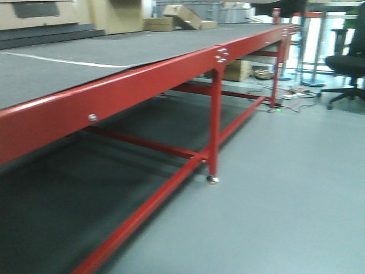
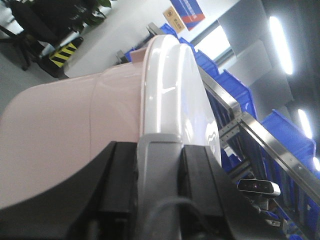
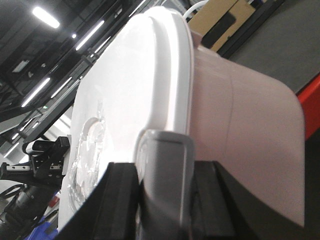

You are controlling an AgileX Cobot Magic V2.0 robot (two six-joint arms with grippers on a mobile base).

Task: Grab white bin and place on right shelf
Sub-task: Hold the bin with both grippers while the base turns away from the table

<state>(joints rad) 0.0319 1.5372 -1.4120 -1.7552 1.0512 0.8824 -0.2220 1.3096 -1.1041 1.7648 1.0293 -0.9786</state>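
- An industrial workshop or warehouse-style test hall: a long red-framed table (image 1: pixel 142 80) topped with a dark mat runs across a bare grey floor (image 1: pixel 285 200).
- Cardboard boxes (image 1: pixel 182 16) are piled at the far end, near an office chair (image 1: pixel 348 63) and loose cables (image 1: pixel 296 94).
- Blue plastic bins (image 2: pixel 235 87) fill a metal rack (image 2: pixel 260 135).
- Strip lights (image 3: pixel 45 17) hang from a high ceiling; yellow-black hazard striping (image 2: pixel 64 54) marks a fixture.

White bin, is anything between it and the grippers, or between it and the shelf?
No. The left gripper and right gripper each clamp the rim of the white bin. In the left wrist view a metal rack holding blue bins stands beyond it, nothing visible between.
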